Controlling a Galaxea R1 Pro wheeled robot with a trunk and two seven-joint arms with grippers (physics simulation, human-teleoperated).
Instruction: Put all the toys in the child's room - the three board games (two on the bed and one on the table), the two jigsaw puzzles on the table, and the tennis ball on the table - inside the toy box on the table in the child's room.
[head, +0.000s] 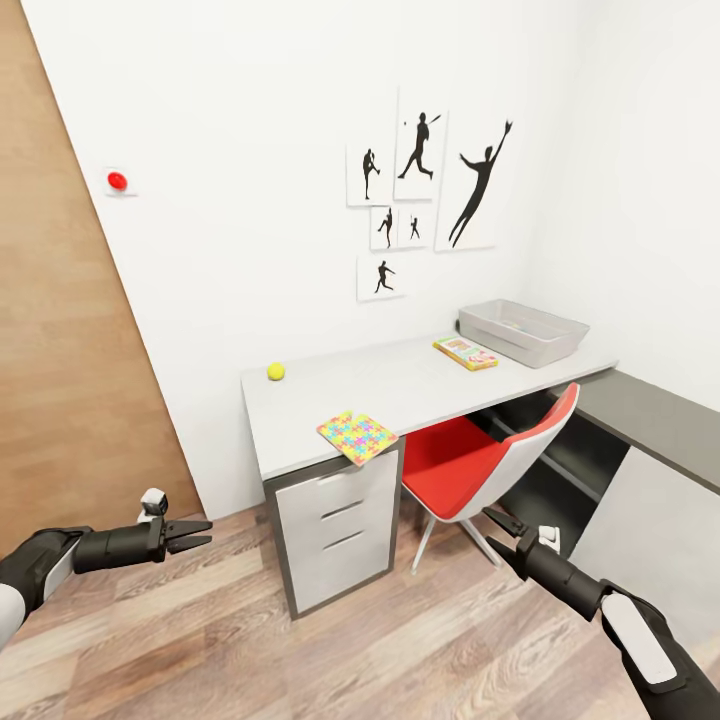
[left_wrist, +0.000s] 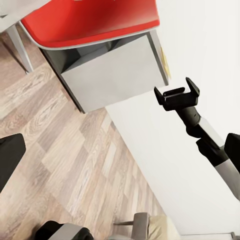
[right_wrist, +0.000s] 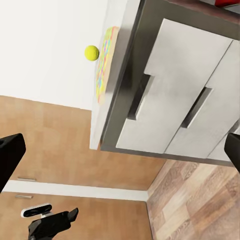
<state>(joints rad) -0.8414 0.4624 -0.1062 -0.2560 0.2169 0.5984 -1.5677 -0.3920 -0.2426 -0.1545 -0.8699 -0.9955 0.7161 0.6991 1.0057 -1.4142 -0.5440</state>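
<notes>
Both grippers, jaws open, hold nothing, hanging low before the table (head: 400, 385), whose tennis ball (head: 276, 371) and jigsaw puzzle (head: 357, 436) await the toy box (head: 522, 331).

- The table (head: 400, 385) is a long pale grey-white desk against the white wall, with a three-drawer unit (head: 335, 530) under its near left end.
- A tennis ball (head: 276, 371) lies on the far left part of the top, by the wall.
- A jigsaw puzzle (head: 357, 436) lies at the near left edge, above the drawers, one corner hanging over.
- A board game (head: 465, 352) lies farther right, just beside the toy box (head: 545, 345).
- The toy box sits at the far right end.
</notes>
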